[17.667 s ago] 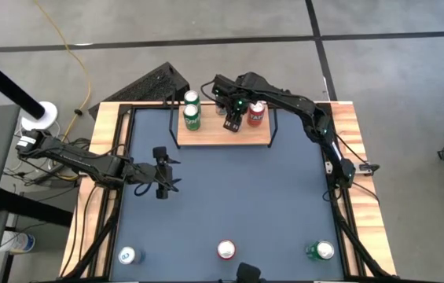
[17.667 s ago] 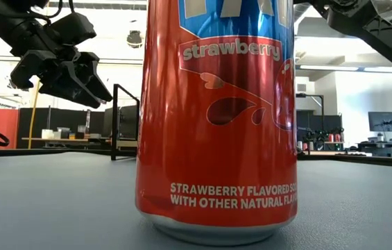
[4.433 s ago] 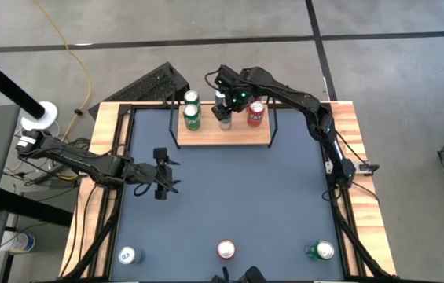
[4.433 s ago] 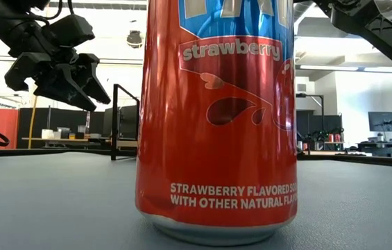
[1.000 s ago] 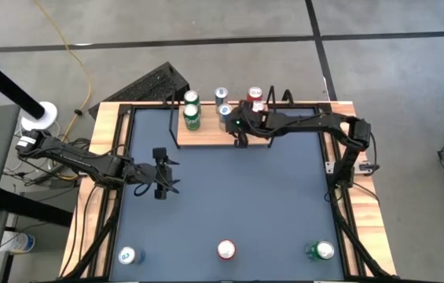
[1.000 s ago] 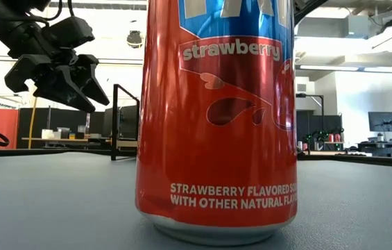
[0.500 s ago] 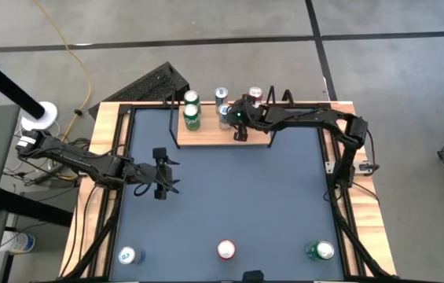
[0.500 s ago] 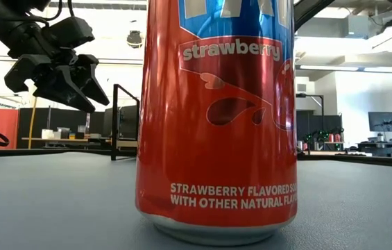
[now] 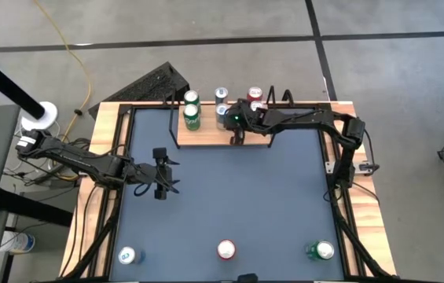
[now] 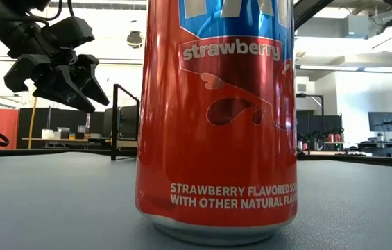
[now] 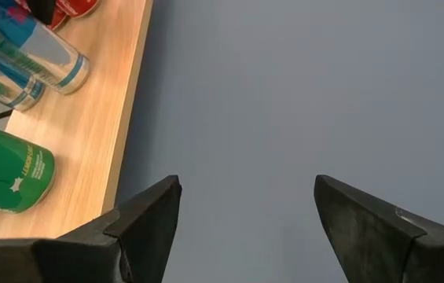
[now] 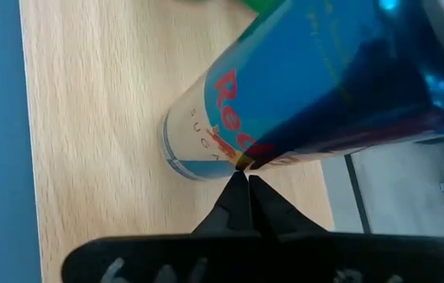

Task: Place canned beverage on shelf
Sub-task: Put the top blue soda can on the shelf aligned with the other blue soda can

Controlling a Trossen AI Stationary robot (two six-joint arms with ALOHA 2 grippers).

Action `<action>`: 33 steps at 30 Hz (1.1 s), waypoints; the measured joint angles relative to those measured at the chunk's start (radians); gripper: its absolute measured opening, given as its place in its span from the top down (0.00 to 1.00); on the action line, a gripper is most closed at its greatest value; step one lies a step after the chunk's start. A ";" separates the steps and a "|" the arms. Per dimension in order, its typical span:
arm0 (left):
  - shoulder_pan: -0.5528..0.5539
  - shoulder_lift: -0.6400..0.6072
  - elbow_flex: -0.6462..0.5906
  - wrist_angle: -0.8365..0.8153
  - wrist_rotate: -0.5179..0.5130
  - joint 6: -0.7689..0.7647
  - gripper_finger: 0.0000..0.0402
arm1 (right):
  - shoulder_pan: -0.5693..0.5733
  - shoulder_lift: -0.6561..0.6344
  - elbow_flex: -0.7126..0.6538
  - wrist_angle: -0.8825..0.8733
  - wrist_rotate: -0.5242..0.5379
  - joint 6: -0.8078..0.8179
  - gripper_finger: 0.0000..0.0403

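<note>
Cans stand in three spots along the near edge of my table [image 9: 229, 196]: a pale blue-topped can [image 9: 128, 255] at the left corner, a red strawberry can [image 9: 226, 250] in the middle, filling most of the low view, and a green can [image 9: 321, 251] toward the right corner.

My left gripper [image 9: 161, 174] hangs over the left part of the grey top, well apart from every can, its fingers [image 11: 149, 216] spread wide with nothing between them. From its wrist I see bare grey surface and the edge of the light-wood board.

Farther back, the shelf [image 9: 206, 135] sits at the far middle of the table, with a black wire frame at each end. On its left end stand two green cans [image 9: 192, 116], one behind the other. Next come two slim silver-blue cans [image 9: 221, 95], also one behind the other. A red can [image 9: 255, 94] stands at the back right, partly behind my right arm.

My right gripper [image 9: 236, 132] reaches in from the right over the front of the shelf, just beside the nearer slim can. Its fingers [image 12: 247, 206] are pressed together, empty, their tips right at the blue can [image 12: 300, 86]; I cannot tell whether they touch it.
</note>
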 joint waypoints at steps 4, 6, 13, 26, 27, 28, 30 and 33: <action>0.000 0.000 0.000 0.000 0.000 -0.001 0.30 | 0.009 0.000 0.000 0.027 -0.008 0.008 1.00; 0.000 0.000 0.000 0.000 0.001 -0.001 0.30 | 0.014 0.000 0.000 0.025 -0.022 0.026 1.00; 0.000 0.000 0.000 0.000 0.001 -0.002 0.30 | 0.043 0.000 0.000 -0.052 -0.054 0.066 1.00; 0.000 0.000 0.000 0.000 0.002 -0.001 0.30 | 0.102 0.000 0.000 0.163 -0.059 0.110 1.00; 0.000 0.000 0.000 0.000 0.002 -0.001 0.30 | 0.105 0.000 0.000 0.178 -0.044 0.110 1.00; 0.000 0.000 0.000 0.000 0.002 -0.001 0.30 | 0.104 0.000 0.000 0.193 -0.031 0.110 1.00; 0.000 0.000 0.000 0.000 0.002 -0.002 0.30 | 0.103 0.000 0.000 0.218 -0.021 0.110 1.00; 0.000 0.000 0.000 0.000 0.002 -0.002 0.30 | 0.101 0.000 0.000 0.263 -0.014 0.110 1.00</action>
